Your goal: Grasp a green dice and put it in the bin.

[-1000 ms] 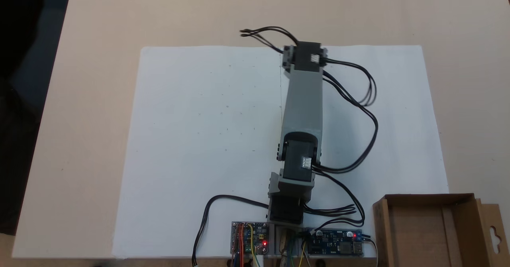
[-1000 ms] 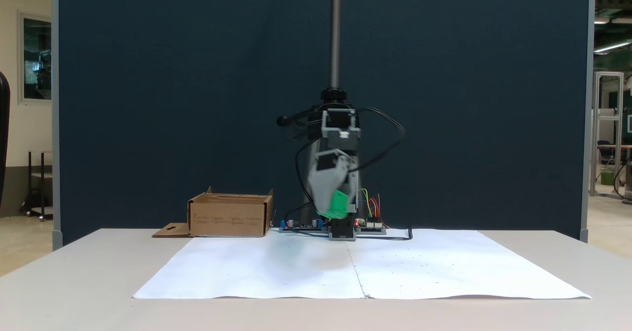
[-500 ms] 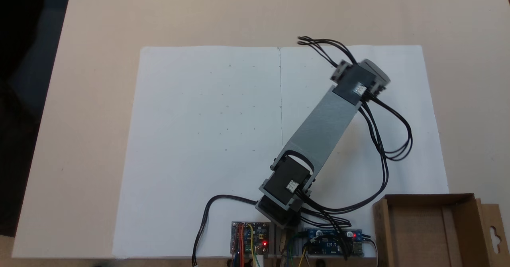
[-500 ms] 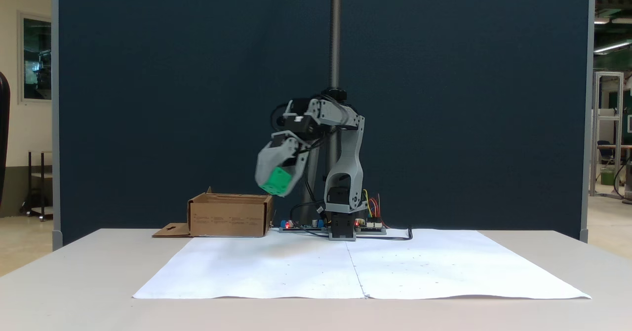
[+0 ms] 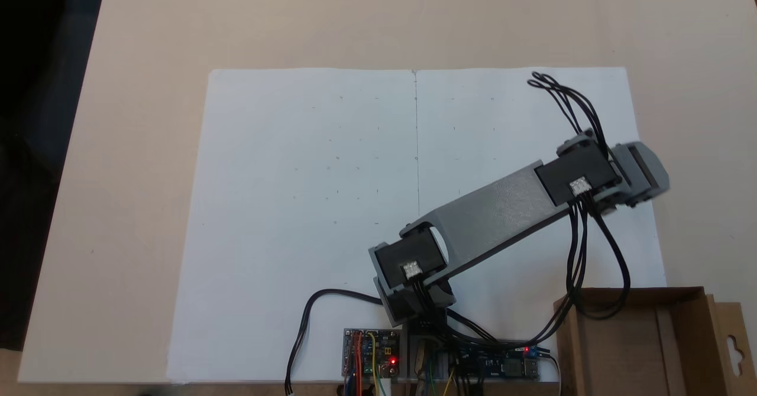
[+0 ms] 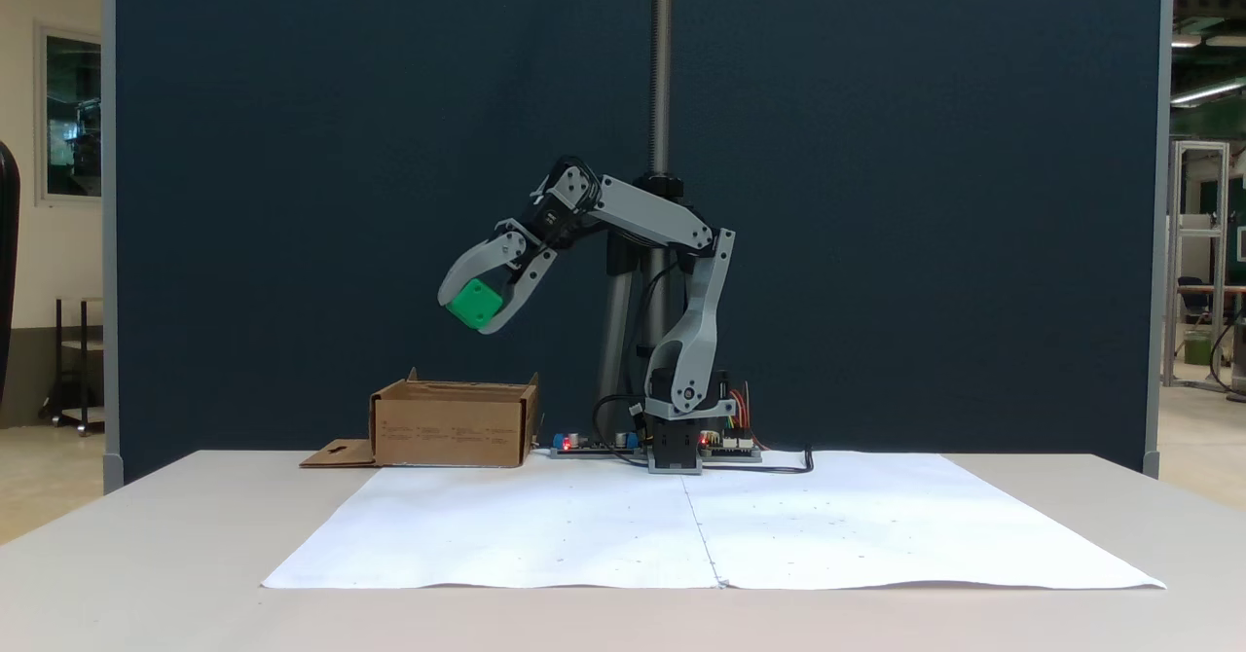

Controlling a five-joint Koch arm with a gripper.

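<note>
High in the air, my gripper [image 6: 474, 313] is shut on the green dice [image 6: 475, 303], a small bright green cube held between two grey fingers. It hangs well above the brown cardboard bin [image 6: 455, 424], over its middle as a fixed view from the front shows it. In the fixed view from above, the arm reaches right across the paper, and its grey wrist end [image 5: 641, 168] lies up the picture from the bin [image 5: 627, 349], apart from it. The arm hides the dice in that view.
A large white paper sheet [image 5: 307, 207] covers the table's middle. Circuit boards [image 5: 369, 351] and black cables [image 5: 591, 248] lie at the arm's base, with more cables hanging from the arm. A dark blue partition [image 6: 292, 146] stands behind the table.
The arm has swung from the paper's centre line toward the bin's side, carrying the green dice, and has lifted it higher.
</note>
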